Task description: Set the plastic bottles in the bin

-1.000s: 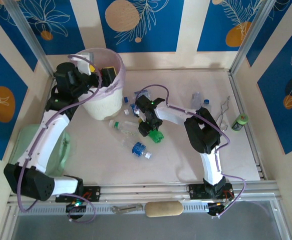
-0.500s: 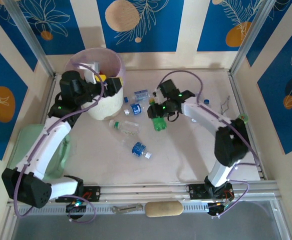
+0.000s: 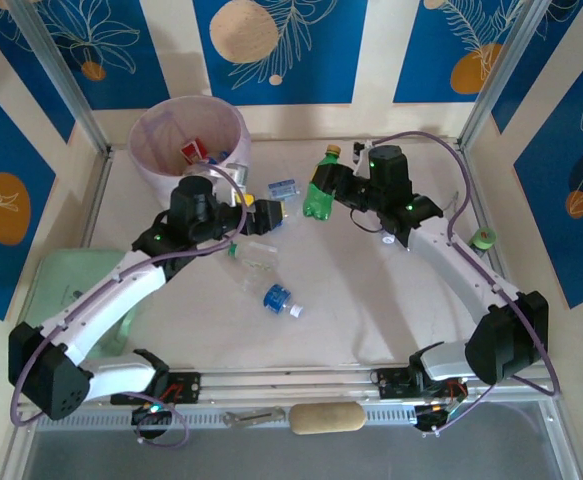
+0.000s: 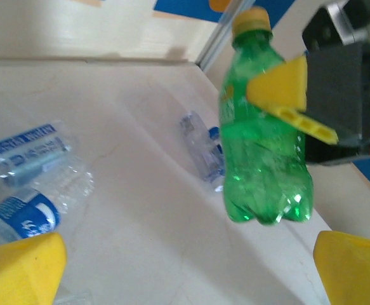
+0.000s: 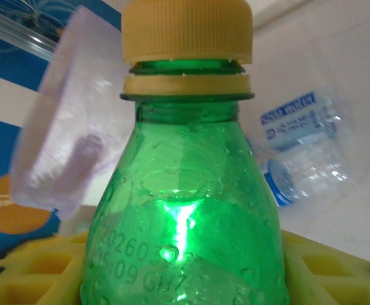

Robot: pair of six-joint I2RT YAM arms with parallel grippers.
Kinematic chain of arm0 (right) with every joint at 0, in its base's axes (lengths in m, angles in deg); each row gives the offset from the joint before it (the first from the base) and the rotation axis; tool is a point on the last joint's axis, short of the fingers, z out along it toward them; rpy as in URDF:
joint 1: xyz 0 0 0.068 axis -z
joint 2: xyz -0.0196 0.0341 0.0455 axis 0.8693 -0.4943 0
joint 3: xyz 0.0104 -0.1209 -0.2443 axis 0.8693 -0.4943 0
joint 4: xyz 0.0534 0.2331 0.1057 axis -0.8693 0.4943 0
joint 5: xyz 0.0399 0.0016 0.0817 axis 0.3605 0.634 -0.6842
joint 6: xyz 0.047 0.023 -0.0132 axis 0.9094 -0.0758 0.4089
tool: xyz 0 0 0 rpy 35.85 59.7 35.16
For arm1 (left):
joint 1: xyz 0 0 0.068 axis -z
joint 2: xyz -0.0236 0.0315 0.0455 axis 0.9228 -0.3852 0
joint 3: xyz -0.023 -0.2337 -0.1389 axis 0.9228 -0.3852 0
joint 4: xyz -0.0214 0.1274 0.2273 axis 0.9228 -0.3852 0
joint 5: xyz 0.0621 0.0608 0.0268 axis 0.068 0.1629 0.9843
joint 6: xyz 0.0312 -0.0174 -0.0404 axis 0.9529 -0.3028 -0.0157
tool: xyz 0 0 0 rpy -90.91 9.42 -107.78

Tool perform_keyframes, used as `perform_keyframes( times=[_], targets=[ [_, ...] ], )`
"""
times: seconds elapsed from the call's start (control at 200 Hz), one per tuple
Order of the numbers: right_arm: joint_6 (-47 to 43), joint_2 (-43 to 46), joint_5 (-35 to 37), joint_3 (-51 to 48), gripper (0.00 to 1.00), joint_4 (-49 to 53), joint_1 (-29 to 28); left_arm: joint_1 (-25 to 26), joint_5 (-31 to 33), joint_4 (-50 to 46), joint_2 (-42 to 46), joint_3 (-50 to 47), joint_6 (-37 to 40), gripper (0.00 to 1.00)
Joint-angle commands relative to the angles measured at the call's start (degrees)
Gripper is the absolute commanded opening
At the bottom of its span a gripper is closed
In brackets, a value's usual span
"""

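- Green see-through plastic, that's the bottle point(image 3: 319, 195) in the right gripper point(image 3: 336, 188)?
- Yes. It has a dull yellow screw cap point(image 5: 186, 28) with a matching ring under it, no label, and a row of dark printed digits on the shoulder. The base is lobed.
- How is it held?
- Upright, cap up, lifted clear of the table point(image 3: 371, 300). The yellow fingers point(image 4: 280, 89) are clamped across its upper body, one on each side.
- Where is it relative to the bin point(image 3: 151, 165)?
- To the right of it, well apart, over the far middle of the table. The bin is a white bucket with a pale lilac bag over its rim, and a red-and-white packet point(image 3: 193, 150) lies inside.
- And the left gripper point(image 3: 261, 215)?
- Jaws spread wide, nothing between them. It sits high, just right of the bin, pointing towards the green bottle.
- Other bottles?
- Several clear ones lie on the table: a crushed one with a blue label point(image 3: 284, 187) beyond the left gripper, a green-capped one point(image 3: 254, 255) and a blue-labelled one point(image 3: 271, 297) nearer the arms.
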Motion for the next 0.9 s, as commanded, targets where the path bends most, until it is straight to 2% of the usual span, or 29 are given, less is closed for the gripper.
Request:
perform_keyframes(
  times=[0.0, 0.27, 0.45, 0.605, 0.705, 0.785, 0.895],
  targets=[
    [5.13, 0.4, 0.8, -0.95, 0.48, -8.74, -1.6, 2.06, -1.45, 4.17, -1.77, -0.48, -0.47, 1.0],
    [3.39, -1.18, 0.55, 1.25, 0.48, -11.1, -5.86, 3.23, -5.99, 4.94, -6.63, 2.45, 2.42, 0.96],
    [1.86, -1.39, -0.19, 1.6, 0.48, -11.48, -7.21, 3.29, -8.5, 6.96, -9.63, 4.4, 0.99, 0.91],
    [-1.49, -1.59, 2.96, 0.75, 0.48, -12.67, -8.96, 3.27, -12.14, 9.21, -12.66, 6.0, -0.16, 0.9],
    [-2.78, -2.32, 4.77, 0.65, 0.48, -12.54, -9.04, 3.29, -14.37, 9.5, -13.45, 6.81, -0.09, 0.96],
    [-2.76, -3.06, 4.16, 0.81, 0.48, -12.55, -8.35, 3.29, -14.98, 10.19, -13.11, 6.37, 0.49, 0.97],
    [-2.24, -3.43, 1.08, 0.68, 0.47, -14.44, -7.85, 3.29, -13.36, 8.56, -12.92, 6.38, 1.69, 0.95]
  ],
)
